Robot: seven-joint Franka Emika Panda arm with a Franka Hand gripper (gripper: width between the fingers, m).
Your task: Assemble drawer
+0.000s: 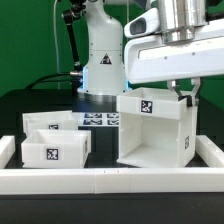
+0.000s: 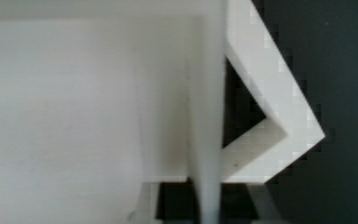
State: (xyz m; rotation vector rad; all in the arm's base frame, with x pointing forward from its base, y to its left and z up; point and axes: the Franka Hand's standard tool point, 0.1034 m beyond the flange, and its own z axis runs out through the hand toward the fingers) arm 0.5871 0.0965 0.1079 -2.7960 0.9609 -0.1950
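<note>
The gripper [image 1: 186, 96] sits on the top edge of the drawer case [image 1: 150, 135], with its fingers [image 2: 172, 206] either side of one thin upright wall; they pinch it. The case is a white, open-fronted shell, standing upright and empty. The nearer drawer box [image 1: 55, 152] and farther drawer box [image 1: 48, 122] lie well aside of the fingers, not slid in, so I judge the fitting is still to do.

Bare surface [image 1: 105, 152] lies open between the front tray [image 1: 55, 152] and the tall box [image 1: 155, 125]; a white rail [image 1: 110, 181] walls the near edge.
</note>
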